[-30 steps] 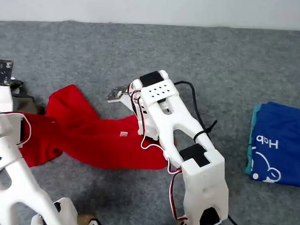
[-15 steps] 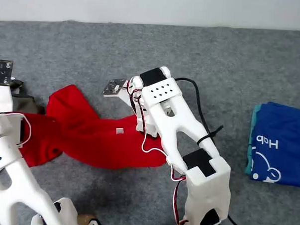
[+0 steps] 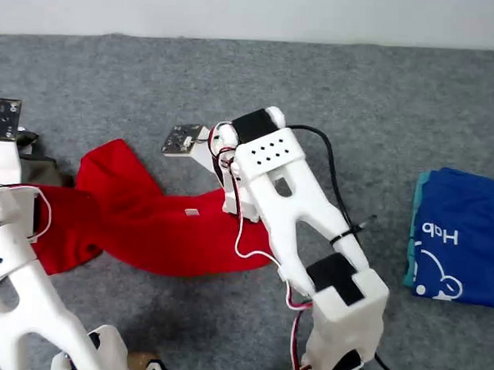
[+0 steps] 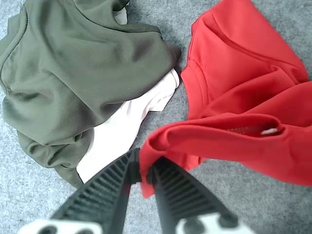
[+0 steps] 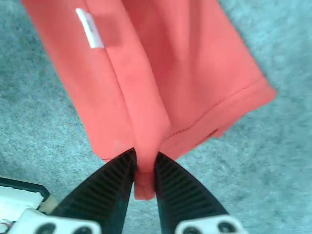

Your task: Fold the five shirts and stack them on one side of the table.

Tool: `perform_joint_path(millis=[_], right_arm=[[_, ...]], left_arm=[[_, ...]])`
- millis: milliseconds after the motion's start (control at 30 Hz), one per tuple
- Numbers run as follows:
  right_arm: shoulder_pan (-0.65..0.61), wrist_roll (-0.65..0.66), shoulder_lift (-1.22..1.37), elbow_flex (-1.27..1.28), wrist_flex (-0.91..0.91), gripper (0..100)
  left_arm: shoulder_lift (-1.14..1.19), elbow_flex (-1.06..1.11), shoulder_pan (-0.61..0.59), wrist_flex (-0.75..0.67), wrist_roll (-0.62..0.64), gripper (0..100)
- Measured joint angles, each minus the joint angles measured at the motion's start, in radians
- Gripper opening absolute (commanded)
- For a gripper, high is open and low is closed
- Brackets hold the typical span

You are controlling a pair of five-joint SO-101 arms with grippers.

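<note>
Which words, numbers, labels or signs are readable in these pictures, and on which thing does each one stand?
On the blue shirt: a few white letters above a white line drawing; too unclear to read with certainty.
On the red shirt: a small white tag; any print on it is too small to read.
On the olive shirt and the pale shirt: no text visible.
</note>
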Motion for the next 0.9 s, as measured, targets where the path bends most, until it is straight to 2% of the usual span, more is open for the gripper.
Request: perform_joint_path(millis=[200,433,700,900], right_arm=[[0.014,0.063,-0.175,0.0,0.0,1.1],[0.152,0.178,-0.39,-0.006,-0.006,1.2],[0.338,0.285,-0.539,-0.077,-0.143,1.2],[0.466,0.331,-0.608,-0.077,-0.279,1.2]], left_arm=[[0.0,-0.012,0.025,0.0,0.0,2],[0.0,-0.149,0.115,0.0,0.008,2],[0.0,-0.377,0.296,-0.008,0.167,2],[0.0,-0.476,0.382,-0.152,0.241,2]])
